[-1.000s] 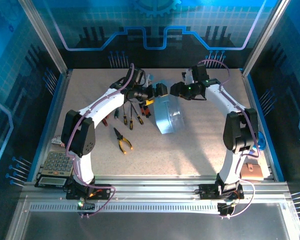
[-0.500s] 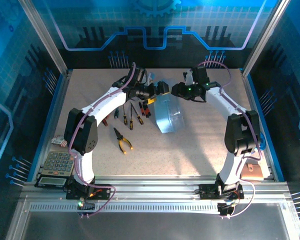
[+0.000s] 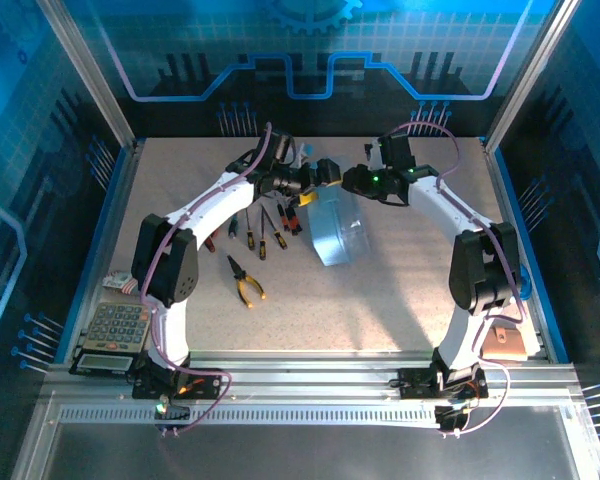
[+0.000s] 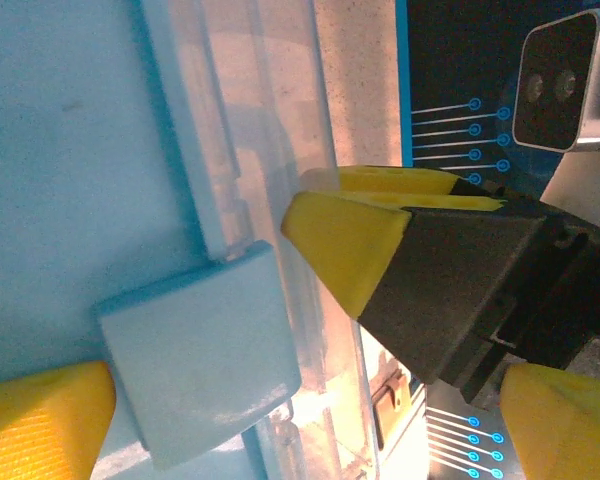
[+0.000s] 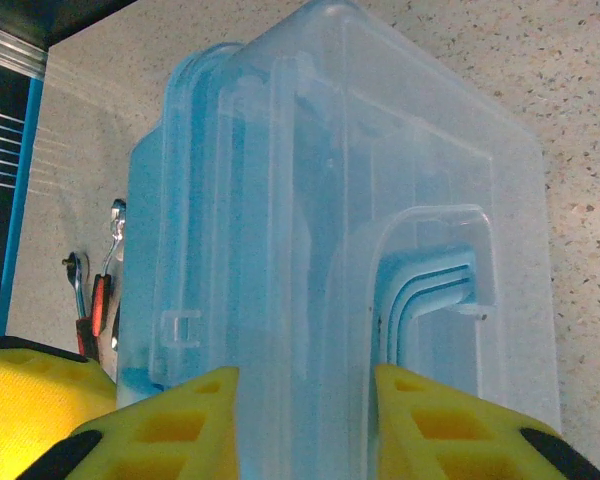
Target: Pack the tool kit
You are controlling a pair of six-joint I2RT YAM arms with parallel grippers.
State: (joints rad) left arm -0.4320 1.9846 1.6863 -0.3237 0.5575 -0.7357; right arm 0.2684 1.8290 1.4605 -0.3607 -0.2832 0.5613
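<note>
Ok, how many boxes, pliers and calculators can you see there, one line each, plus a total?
tool kit box: 1
yellow-handled pliers: 1
grey calculator: 1
Total: 3

Speckled table with pliers, screwdrivers, box

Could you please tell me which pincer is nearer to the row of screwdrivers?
Left. The left pincer hovers just beyond the screwdrivers, at the far end of the box; the right pincer is closing on that end from the farther side.
</note>
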